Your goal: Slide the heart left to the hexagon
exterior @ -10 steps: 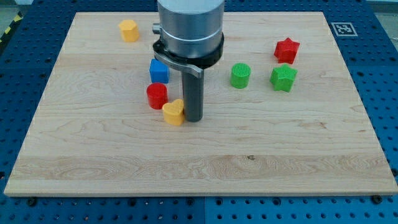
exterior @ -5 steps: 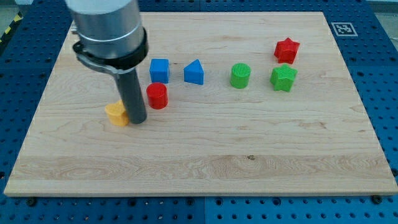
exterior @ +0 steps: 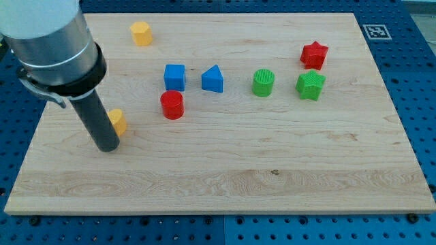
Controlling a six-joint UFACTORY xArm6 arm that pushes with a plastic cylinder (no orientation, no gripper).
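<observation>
The yellow heart lies on the wooden board near the view's left, partly hidden behind my rod. My tip rests on the board just left of and below the heart, touching or nearly touching it. The yellow hexagon sits near the view's top, well above and slightly right of the heart.
A red cylinder stands right of the heart. A blue cube and a blue triangle lie above it. A green cylinder, a green star and a red star sit at the right.
My rod swept left across the board, pushing the yellow heart left away from the red cylinder. The tip now stands left of the heart instead of right of it.
</observation>
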